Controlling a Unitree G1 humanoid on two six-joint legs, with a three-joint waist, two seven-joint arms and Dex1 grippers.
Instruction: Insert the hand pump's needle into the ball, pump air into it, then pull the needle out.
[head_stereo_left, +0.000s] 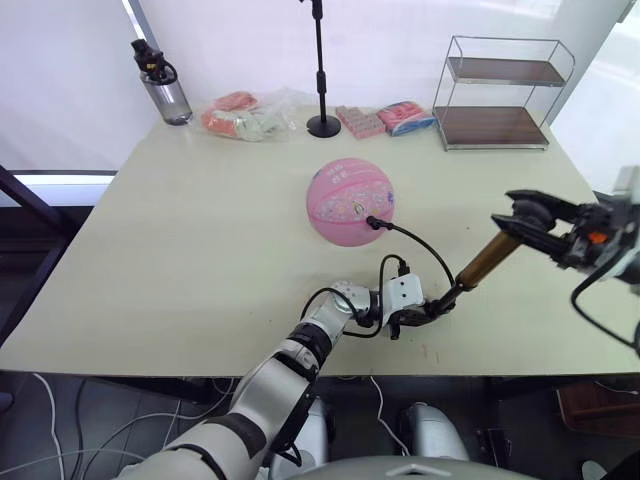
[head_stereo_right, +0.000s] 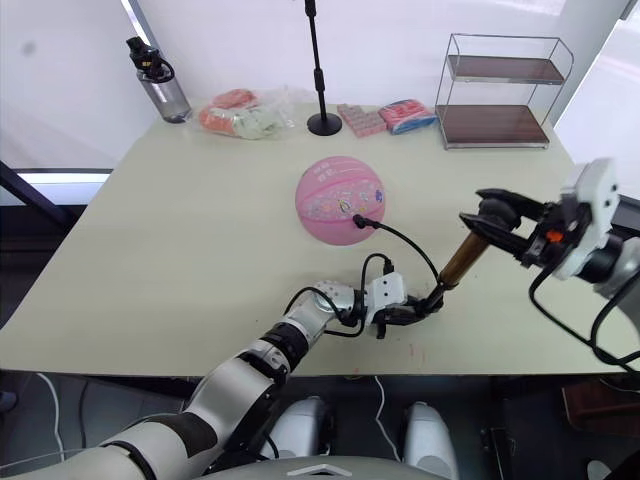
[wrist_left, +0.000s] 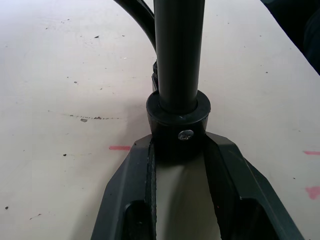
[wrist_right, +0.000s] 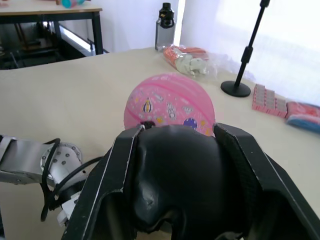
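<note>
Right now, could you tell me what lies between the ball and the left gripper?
In the left eye view, bare table lies between, and the pump's black hose arches over it from the ball toward the left gripper.

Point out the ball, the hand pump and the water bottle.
ball (head_stereo_left: 349, 200), left eye view, middle of its pink surface.
hand pump (head_stereo_left: 487, 260), left eye view, gold-brass tube.
water bottle (head_stereo_left: 166, 93), left eye view, clear body.

At frame centre we see the pink ball, round, with the needle in its lower right side. The hand pump slants at right: our left gripper clamps its lower end, our right gripper holds the handle.
</note>
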